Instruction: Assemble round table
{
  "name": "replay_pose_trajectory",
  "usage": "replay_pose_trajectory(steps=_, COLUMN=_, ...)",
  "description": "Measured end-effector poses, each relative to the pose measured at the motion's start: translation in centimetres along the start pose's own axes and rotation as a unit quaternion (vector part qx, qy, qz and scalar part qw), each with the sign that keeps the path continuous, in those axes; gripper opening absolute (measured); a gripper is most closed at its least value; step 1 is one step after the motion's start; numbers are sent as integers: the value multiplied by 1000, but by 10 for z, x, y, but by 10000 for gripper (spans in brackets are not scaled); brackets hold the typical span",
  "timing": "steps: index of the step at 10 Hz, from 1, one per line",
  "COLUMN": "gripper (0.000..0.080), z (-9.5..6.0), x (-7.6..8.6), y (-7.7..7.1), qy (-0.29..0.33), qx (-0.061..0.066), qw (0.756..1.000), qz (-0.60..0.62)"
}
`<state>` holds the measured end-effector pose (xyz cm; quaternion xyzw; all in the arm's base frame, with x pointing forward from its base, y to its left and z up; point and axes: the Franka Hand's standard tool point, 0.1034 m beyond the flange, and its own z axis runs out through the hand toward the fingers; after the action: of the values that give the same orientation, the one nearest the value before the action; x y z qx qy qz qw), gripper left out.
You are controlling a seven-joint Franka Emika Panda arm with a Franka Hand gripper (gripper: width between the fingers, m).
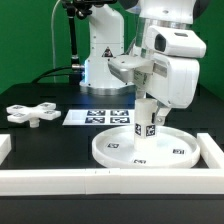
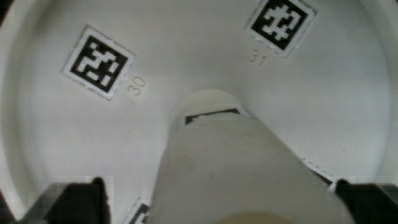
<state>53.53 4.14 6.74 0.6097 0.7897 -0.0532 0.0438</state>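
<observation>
The large rimmed round disc lies flat at the table's front, on the exterior view's right. The short cylindrical leg stands upright on the middle of the disc, its tags facing the camera. My gripper is open around the leg's upper part from above. In the wrist view the leg runs down to the disc, between my dark fingertips, with my gripper around it. The cross-shaped base lies loose on the exterior view's left.
The marker board lies flat behind the disc. White border rails run along the front and the right side. The arm's white base stands at the back.
</observation>
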Motion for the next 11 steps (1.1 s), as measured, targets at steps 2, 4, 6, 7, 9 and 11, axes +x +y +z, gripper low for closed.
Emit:
replay_pose_trajectory(steps=2, gripper=442, z=1, x=0, y=0, qy=0, qx=1, qw=1000, qz=1)
replay_pose_trajectory(steps=4, gripper=405, z=1, x=0, y=0, qy=0, qx=1, qw=1000, qz=24)
replay_pose_trajectory(steps=6, gripper=405, z=1, x=-3, y=-4, qy=-2, qx=25, qw=993, qz=111)
replay_pose_trajectory(steps=7, gripper=405, z=1, x=-3, y=-5, qy=0, qx=31, qw=983, qz=179)
replay_pose_trajectory(steps=9, gripper=406, z=1, x=-3, y=-7, qy=3, qx=41, qw=961, qz=274)
replay_pose_trajectory(steps=11, gripper=407, z=1, x=-2, y=-7, qy=1, qx=40, qw=943, qz=329)
